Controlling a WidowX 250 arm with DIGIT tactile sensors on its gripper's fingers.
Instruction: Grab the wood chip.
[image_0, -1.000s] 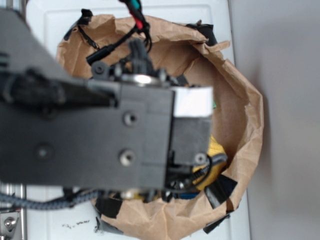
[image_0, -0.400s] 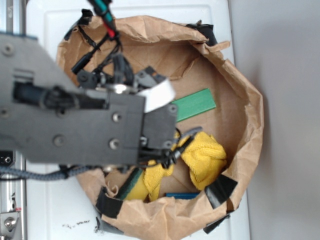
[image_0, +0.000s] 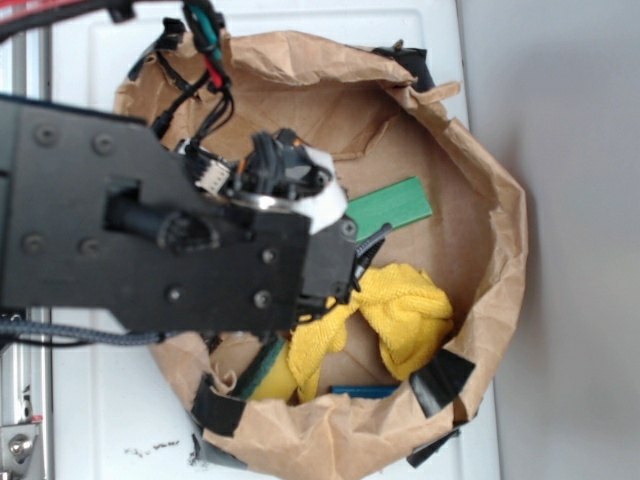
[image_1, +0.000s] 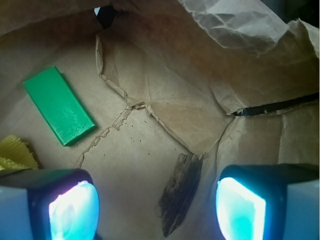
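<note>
So the arm has slid back toward the left edge of the paper bag (image_0: 480, 180) since a second ago. Back then its black body covered most of the bag floor; now the green block (image_0: 395, 207) and the yellow cloth (image_0: 405, 312) are out in the open in the exterior view, with only the block's left end tucked under the arm.

The gripper (image_1: 157, 207) is spread wide. In the wrist view its two glowing pads sit at the bottom corners with a big stretch of brown paper between them, and nothing is held.

The wood chip (image_1: 181, 192) lies flat on the bag floor right in that gap, closer to the right pad than the left, not touching either as far as I can see. It's a dark, rough sliver, tilted a bit, its upper end sitting at a crease where the paper folds meet. You can't see it in the exterior view, the arm is over that spot.

The green block is well apart from the chip, up toward the left side of the wrist view, flat on the paper. A corner of the yellow cloth peeks in at the left edge, just above the left pad. Black tape (image_0: 438, 378) holds the bag's rim at the lower right.
</note>
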